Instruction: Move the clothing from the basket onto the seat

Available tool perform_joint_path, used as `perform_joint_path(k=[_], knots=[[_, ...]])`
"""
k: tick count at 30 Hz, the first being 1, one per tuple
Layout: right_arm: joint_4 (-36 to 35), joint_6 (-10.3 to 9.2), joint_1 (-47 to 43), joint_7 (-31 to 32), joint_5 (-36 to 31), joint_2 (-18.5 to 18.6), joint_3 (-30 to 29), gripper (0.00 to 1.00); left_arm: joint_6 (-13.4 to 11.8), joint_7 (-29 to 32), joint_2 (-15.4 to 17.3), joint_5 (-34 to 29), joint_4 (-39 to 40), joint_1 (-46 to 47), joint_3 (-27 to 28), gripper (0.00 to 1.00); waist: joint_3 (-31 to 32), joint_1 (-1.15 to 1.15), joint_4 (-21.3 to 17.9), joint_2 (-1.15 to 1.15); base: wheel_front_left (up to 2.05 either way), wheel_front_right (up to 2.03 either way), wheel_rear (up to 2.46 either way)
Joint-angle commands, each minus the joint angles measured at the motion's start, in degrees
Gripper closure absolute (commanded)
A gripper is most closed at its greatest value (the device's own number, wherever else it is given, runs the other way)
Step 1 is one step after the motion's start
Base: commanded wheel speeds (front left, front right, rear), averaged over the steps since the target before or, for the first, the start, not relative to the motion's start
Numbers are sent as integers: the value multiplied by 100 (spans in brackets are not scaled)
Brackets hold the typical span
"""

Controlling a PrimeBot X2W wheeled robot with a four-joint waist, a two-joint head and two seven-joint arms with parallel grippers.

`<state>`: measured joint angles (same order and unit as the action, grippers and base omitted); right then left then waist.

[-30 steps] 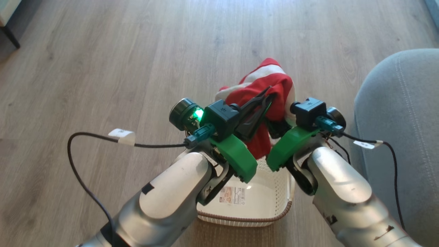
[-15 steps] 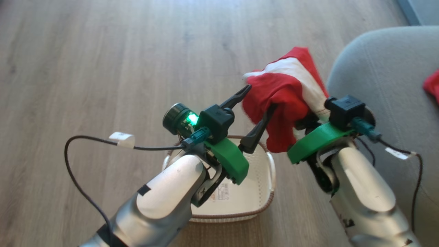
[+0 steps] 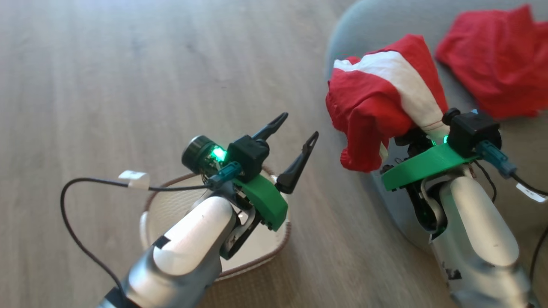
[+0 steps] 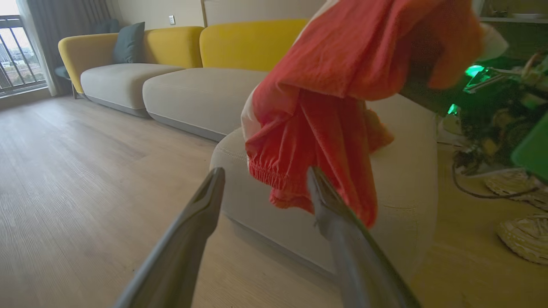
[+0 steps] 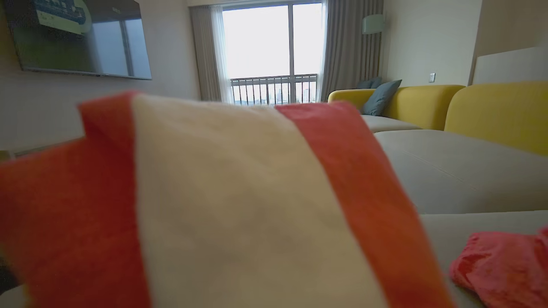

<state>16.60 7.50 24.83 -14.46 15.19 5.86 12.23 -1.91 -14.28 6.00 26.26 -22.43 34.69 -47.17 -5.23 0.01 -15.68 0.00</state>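
A red garment with a white band [image 3: 376,98] hangs draped over my right gripper [image 3: 411,140], whose fingers are buried in the cloth and shut on it. It is held just above the rounded edge of the grey seat [image 3: 385,17]. In the right wrist view the same garment [image 5: 239,205] sits close in front of the lens. A second red piece of clothing [image 3: 488,55] lies on the seat. My left gripper [image 3: 298,127] stands open and empty over the floor, left of the hanging cloth [image 4: 325,107]. The cream basket [image 3: 150,214] sits on the floor under my left forearm.
Wooden floor [image 3: 107,64] spreads to the left and ahead. Further grey sofa seats with yellow backs [image 4: 252,42] run along the wall. Pale shoes [image 4: 522,235] lie on the floor beside the seat. A black cable [image 3: 85,184] loops off my left wrist.
My left gripper has opened and let go of the garment. The right arm has carried it to the right over the seat's edge. The camera has turned right, bringing the second garment into view.
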Motion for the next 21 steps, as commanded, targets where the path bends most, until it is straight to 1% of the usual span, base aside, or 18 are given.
perform_joint_path(k=[1,7,14,17,21], knots=[[-262,-1,58,-54,8,1,41,100,22,-71,83,-53,210,118,280,0,-121,-1,-496,0,0,0,0],[-424,-1,-42,-54,79,33,31,100,43,-71,103,-174,240,-52,520,0,-138,-1,-1263,0,0,0,0],[-1007,-1,-447,-54,17,65,-645,100,382,-72,-48,-347,41,192,439,0,-396,-1,-1487,0,0,0,0],[-1282,-1,-713,-54,-52,22,-924,100,513,-72,-129,-371,-57,255,431,0,-473,-1,-1543,0,0,0,0],[-1557,-1,-1063,-54,-206,-89,-1114,100,626,-72,-152,-416,-41,172,585,0,-537,-1,-1549,0,0,0,0]])
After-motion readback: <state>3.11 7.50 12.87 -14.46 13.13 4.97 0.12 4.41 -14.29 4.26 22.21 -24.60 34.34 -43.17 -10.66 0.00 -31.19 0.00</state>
